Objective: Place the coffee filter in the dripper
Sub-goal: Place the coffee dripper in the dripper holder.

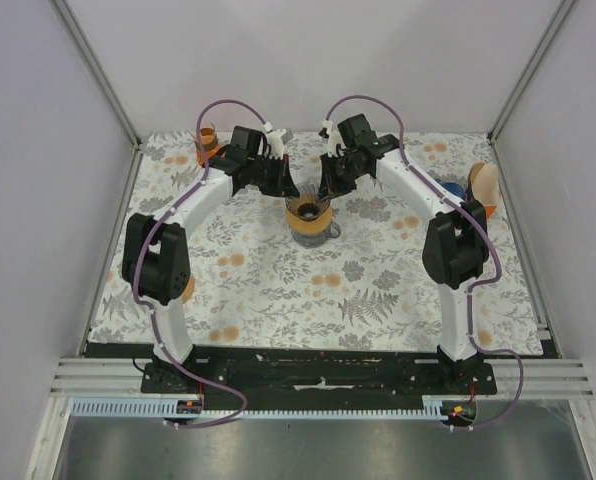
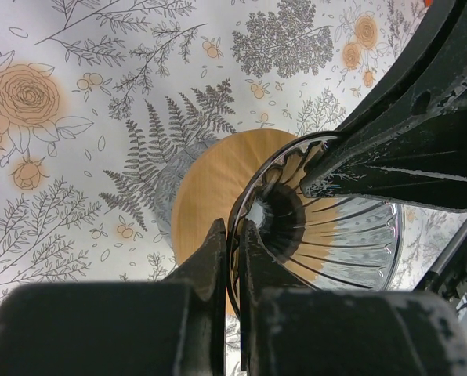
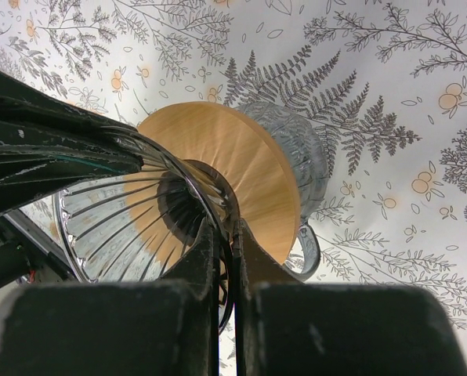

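The dripper (image 1: 309, 213), a ribbed glass cone (image 2: 335, 235) with a round wooden collar (image 2: 206, 184), sits on a glass jug (image 3: 296, 145) at the middle back of the table. My left gripper (image 1: 296, 192) is shut on the cone's left rim, its fingertips (image 2: 233, 235) pinching the thin glass edge. My right gripper (image 1: 325, 190) is shut on the opposite rim (image 3: 229, 235). Inside the cone (image 3: 124, 227) I see only bare ribs. A pale tan oval (image 1: 485, 183) at the right edge looks like the coffee filter, standing upright.
An orange cup (image 1: 208, 140) stands at the back left corner. A blue and orange object (image 1: 456, 189) sits beside the tan oval. White walls with metal posts close in the flowered tablecloth (image 1: 308, 290) on three sides.
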`<action>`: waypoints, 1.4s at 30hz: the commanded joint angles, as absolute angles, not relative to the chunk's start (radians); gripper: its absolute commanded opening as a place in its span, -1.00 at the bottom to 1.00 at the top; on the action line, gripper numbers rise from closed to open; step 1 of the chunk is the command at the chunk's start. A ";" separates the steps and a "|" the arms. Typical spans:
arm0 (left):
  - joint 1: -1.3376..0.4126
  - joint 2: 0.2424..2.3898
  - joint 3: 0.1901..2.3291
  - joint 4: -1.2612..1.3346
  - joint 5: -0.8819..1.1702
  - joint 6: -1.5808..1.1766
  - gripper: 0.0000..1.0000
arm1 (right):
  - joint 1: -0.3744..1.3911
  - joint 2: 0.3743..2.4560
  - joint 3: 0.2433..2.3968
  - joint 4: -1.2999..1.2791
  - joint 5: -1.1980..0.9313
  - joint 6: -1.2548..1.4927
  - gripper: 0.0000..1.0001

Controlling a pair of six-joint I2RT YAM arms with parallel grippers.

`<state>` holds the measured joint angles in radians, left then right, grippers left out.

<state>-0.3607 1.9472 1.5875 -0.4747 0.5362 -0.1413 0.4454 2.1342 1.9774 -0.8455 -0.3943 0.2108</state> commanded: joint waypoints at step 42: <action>-0.399 1.835 1.782 -0.825 0.370 -0.057 0.21 | 0.486 1.932 2.132 -0.963 -0.275 -0.033 0.46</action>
<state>-0.4007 1.8988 1.6989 -0.7937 0.3672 -0.1162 0.4992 2.0537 2.0563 -0.9237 -0.3099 0.0574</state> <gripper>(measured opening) 0.578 0.709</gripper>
